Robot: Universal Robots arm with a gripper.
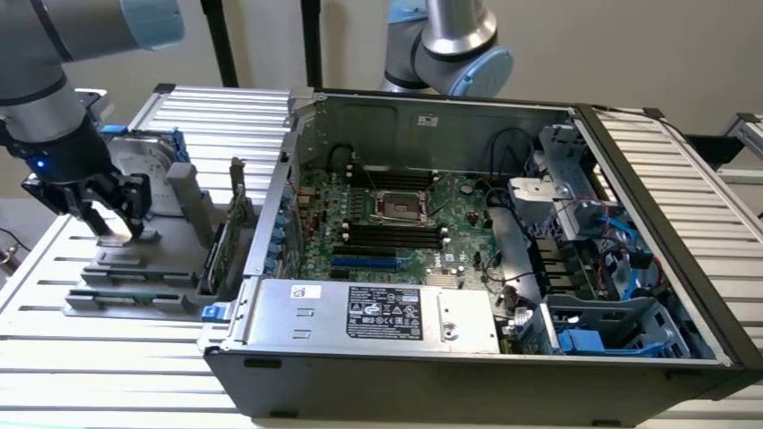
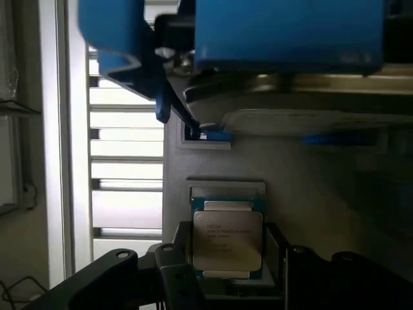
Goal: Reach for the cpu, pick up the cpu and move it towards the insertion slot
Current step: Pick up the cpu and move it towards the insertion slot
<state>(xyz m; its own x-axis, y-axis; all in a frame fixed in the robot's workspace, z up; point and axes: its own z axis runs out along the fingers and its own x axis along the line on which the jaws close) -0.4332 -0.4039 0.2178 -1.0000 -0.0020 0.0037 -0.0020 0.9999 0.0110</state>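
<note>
The cpu point(image 2: 227, 240), a small square chip with a silvery top and a green rim, is held just above a nest of the grey fixture point(image 2: 310, 181). My gripper point(image 2: 228, 261) is lowered over it, with a dark finger point(image 2: 175, 261) pressed against each side edge, so the jaws are shut on the chip. In the exterior view my gripper point(image 1: 110, 223) is just above the fixture point(image 1: 149, 268) at that view's left, with a silvery glint between the fingers. The insertion slot point(image 1: 399, 207), a square socket with a shiny frame, sits on the green motherboard inside the open computer case point(image 1: 477, 371), well away from my gripper.
The silver hard drive with blue rails point(image 1: 146, 150) stands upright on the fixture just behind my gripper, also close overhead as the hard drive point(image 2: 290, 97) in the wrist view. Upright cards point(image 1: 227, 241) stand between fixture and case wall. Black memory slots point(image 1: 394, 234), cables and a second arm point(image 1: 448, 45) surround the socket.
</note>
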